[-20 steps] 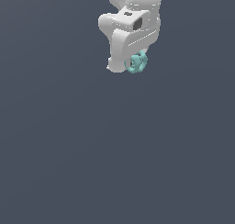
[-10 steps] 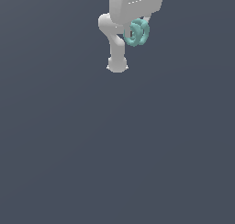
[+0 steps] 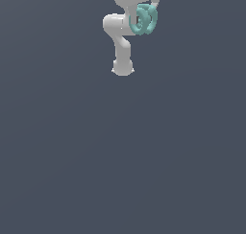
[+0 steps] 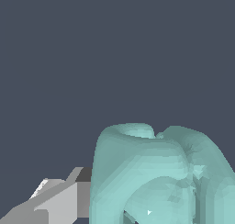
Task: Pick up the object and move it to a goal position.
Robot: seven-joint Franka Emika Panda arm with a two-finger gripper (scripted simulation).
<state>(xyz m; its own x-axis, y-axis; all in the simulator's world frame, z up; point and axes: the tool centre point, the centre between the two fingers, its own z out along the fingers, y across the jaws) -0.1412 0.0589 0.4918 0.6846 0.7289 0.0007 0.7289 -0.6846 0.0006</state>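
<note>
The gripper [image 3: 140, 18] clamps the teal ringed object [image 3: 143, 19] high above the arm's base [image 3: 122, 67]; small, rigid and likely light, its knobbly curves favour a grip across the rings' flanks.

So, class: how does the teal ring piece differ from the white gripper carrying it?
The teal ring piece is turquoise; the gripper is white. The piece is built of curved, interlocked loops; the gripper's body is blocky. The piece is the smaller of the two. Both sit raised at the top of the exterior view, touching each other.
</note>
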